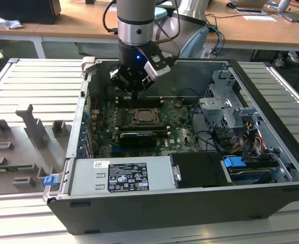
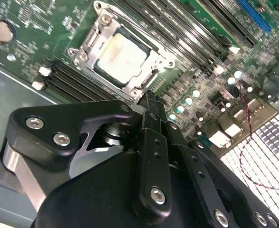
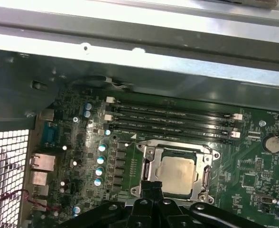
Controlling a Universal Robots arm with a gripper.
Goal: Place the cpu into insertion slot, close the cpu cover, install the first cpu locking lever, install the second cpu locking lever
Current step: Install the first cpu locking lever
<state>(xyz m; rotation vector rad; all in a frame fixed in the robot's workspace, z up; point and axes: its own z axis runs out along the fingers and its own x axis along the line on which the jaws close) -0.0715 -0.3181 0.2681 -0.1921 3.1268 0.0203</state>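
On the exterior view's left a grey tray (image 1: pixel 22 147) of moulded holders lies beside the open case (image 1: pixel 139 213). Inside the case the green board (image 1: pixel 182 134) lies flat, and the gripper (image 1: pixel 134 90) hangs over it, just behind the slot (image 1: pixel 147 118). In both wrist views the gripper (image 2: pixel 149 96) (image 3: pixel 151 188) has its fingers pressed together with nothing between them. Its tip is in the air, above the slot, and does not touch it. The cpu (image 2: pixel 122 58) (image 3: pixel 177 173) already sits in the slot, pale face up. The cover (image 2: pixel 89 42) (image 3: pixel 149 166) appears to lie down around it, framing the chip through its window. Whether either locking lever is latched I cannot tell. The memory slots (image 3: pixel 172 118) run close along one side of the socket, and on the exterior view's right stands the grey drive cage (image 1: pixel 226 107) with its cables. I judge the cpu to be light, thin, stiff and fragile, best gripped by two opposite edges and never pressed on its face. The cover looks like stiff, thin sheet metal on a hinge, best pushed at its free edge. The levers are likely springy wire, best worked from their outer ends, with care that shut fingers do not slide off onto the board.
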